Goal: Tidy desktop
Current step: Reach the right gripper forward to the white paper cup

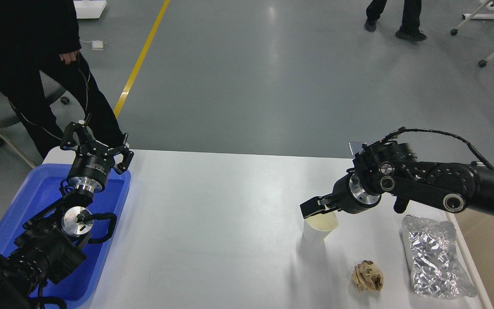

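Head view shows the desktop [230, 223] far from tidy: a paper cup [319, 227], crumpled wad [368, 277] and foil bag [433, 257] sit on it, right gripper [315, 207] at the cup's rim, jaw state unclear, left gripper [97, 143] spread empty over the blue tray [28, 201].

the floor [272, 77] is smooth grey and glossy, with soft pale reflections of overhead light. a yellow line [142, 56] runs diagonally across it at upper left. a person in black clothing [37, 64] stands at the left, just behind the table's far corner. another person's legs and dark shoes [395, 21] show at the top right. white wheeled furniture legs with castors [487, 30] stand in the top right corner. a small white object [97, 44] lies on the floor near the line.
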Motion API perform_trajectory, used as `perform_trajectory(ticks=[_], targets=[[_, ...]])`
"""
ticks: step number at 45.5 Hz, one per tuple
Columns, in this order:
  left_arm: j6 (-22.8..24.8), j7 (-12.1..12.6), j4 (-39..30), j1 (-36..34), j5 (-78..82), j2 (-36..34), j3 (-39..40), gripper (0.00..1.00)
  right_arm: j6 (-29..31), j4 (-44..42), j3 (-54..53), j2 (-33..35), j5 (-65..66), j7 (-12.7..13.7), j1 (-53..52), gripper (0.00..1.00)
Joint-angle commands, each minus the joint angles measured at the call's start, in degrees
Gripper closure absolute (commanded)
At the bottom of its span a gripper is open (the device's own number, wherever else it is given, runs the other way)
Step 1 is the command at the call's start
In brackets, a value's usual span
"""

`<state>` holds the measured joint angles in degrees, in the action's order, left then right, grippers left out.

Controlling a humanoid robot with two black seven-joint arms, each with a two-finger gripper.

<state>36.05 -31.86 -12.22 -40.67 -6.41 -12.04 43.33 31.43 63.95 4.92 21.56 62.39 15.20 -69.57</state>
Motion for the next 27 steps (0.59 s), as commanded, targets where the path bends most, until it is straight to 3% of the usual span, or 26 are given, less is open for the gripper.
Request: perform_trajectory(ticks=[1,27], targets=[[0.1,0.0,0.0,0.1,0.0,0.0,0.0,0.0,0.0,-3.4,1.4,-3.3,2.9,0.2,0.1,0.0],[0.1,0.0,0.0,0.1,0.0,0.0,0.0,0.0,-0.2,-7.0,1.4,-1.7,3.3,-0.4,3.3,0.02]])
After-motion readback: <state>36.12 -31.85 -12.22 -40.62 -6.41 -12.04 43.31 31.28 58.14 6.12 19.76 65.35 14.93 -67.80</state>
